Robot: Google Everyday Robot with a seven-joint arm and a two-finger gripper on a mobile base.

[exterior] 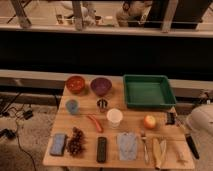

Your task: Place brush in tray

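The brush is held up off the table, its dark head just right of the apple. The green tray stands at the back right of the table with nothing in it. My gripper is at the right edge of the table, just right of the brush's head. The white arm comes in behind it from the right. The gripper holds the brush.
On the table are an orange bowl, a purple bowl, a blue cup, a white cup, a red chili, grapes, a black remote, a fork and a banana.
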